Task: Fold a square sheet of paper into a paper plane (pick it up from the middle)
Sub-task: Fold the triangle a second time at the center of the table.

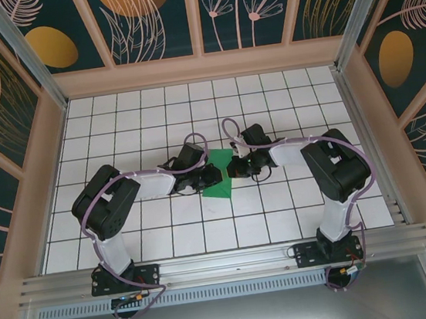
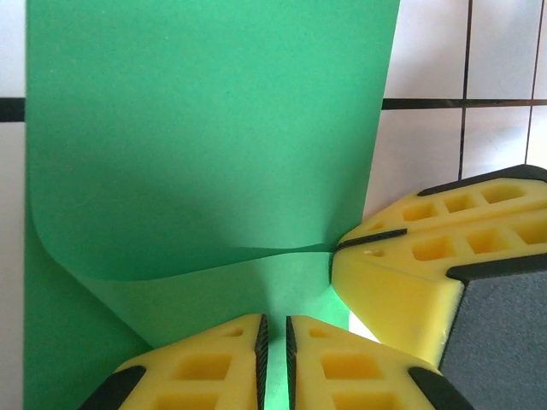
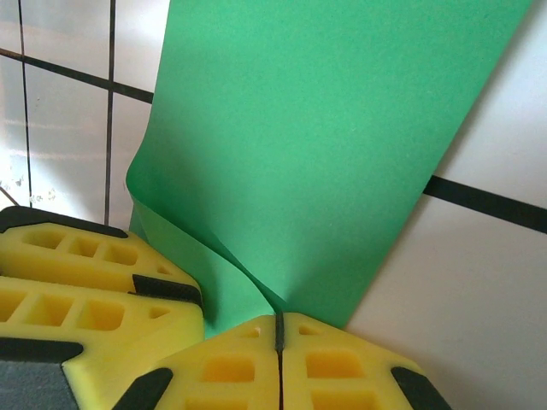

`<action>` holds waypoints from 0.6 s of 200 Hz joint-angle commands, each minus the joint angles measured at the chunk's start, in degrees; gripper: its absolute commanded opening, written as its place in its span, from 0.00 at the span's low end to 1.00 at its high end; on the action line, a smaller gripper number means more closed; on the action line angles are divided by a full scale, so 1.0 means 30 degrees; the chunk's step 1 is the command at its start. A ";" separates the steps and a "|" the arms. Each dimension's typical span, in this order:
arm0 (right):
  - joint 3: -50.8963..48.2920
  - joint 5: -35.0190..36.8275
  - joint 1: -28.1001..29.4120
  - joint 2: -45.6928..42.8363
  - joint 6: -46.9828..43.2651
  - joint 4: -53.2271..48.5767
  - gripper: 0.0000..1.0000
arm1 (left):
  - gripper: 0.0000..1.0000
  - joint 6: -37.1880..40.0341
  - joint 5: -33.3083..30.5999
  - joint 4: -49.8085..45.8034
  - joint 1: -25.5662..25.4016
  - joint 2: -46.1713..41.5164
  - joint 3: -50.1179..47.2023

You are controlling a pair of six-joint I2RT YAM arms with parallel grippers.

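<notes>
The square sheet of paper [image 1: 219, 187] lies straight ahead of both tools, held by the right one. We see the right tool [image 3: 279, 323] clamped shut on a puckered spot, and the left tool [image 2: 275, 329], just beside it, has its jaws all but closed over green, which we judge not yet a pinch. A flap curls over uncreased, its length running forward from the left tool; neither arm is nearer. Under the tools is a flat, white tiled worktop [image 1: 168, 235]; the patterned walls [image 1: 141, 20] stand well apart, so the only crowding is tool against tool.

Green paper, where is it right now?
In the top view, the paper sits mid-table on the white tiles, with the left pincer still part open over its left and the right pincer gripping it on its right.
</notes>
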 commanded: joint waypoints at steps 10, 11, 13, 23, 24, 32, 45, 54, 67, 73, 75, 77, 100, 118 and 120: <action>0.0427 0.0542 -0.0083 0.0121 -0.0452 -0.0544 0.07 | 0.18 0.0258 -0.0023 -0.0497 -0.0088 0.0425 0.0122; 0.0422 0.0542 -0.0083 0.0121 -0.0459 -0.0540 0.07 | 0.18 0.0267 -0.0021 -0.0499 -0.0089 0.0432 0.0137; 0.0433 0.0542 -0.0083 0.0121 -0.0465 -0.0552 0.07 | 0.18 0.0244 -0.0034 -0.0500 -0.0089 0.0445 0.0126; 0.0454 0.0542 -0.0083 0.0065 -0.0467 -0.0600 0.07 | 0.18 0.0239 -0.0048 -0.0552 -0.0089 0.0444 0.0123; 0.0450 0.0542 -0.0083 0.0064 -0.0467 -0.0597 0.07 | 0.18 0.0228 -0.0048 -0.0555 -0.0089 0.0471 0.0123; 0.0492 0.0535 -0.0083 -0.0012 -0.0445 -0.0623 0.07 | 0.18 0.0236 -0.0103 -0.0639 -0.0089 0.0498 0.0137; 0.0507 0.0571 -0.0079 -0.0119 -0.0459 -0.0663 0.07 | 0.18 0.0233 -0.0207 -0.0803 -0.0089 0.0505 0.0151; 0.0555 0.0557 -0.0074 -0.0157 -0.0463 -0.0680 0.07 | 0.18 0.0241 -0.0252 -0.0888 -0.0089 0.0527 0.0152; 0.0551 0.0643 -0.0083 -0.0215 -0.0466 -0.0707 0.07 | 0.18 0.0223 -0.0263 -0.0929 -0.0089 0.0549 0.0138; 0.0534 0.0687 -0.0079 -0.0207 -0.0462 -0.0746 0.07 | 0.18 0.0201 -0.0254 -0.0929 -0.0085 0.0557 0.0130; 0.0549 0.0710 -0.0067 -0.0239 -0.0466 -0.0750 0.07 | 0.18 0.0198 -0.0254 -0.0952 -0.0073 0.0557 0.0139; 0.0523 0.0716 -0.0079 -0.0254 -0.0467 -0.0780 0.07 | 0.18 0.0212 -0.0254 -0.0943 -0.0085 0.0571 0.0127; 0.0498 0.0972 -0.0082 -0.0231 -0.0413 -0.0914 0.09 | 0.18 0.0167 -0.0383 -0.1162 -0.0074 0.0643 0.0163; 0.0584 0.1430 -0.0078 -0.0356 -0.0084 -0.1176 0.15 | 0.17 0.0017 -0.0676 -0.1430 -0.0087 0.0673 0.0126; 0.0620 0.1504 -0.0082 -0.0379 -0.0019 -0.1209 0.16 | 0.17 -0.0009 -0.0689 -0.1443 -0.0089 0.0659 0.0123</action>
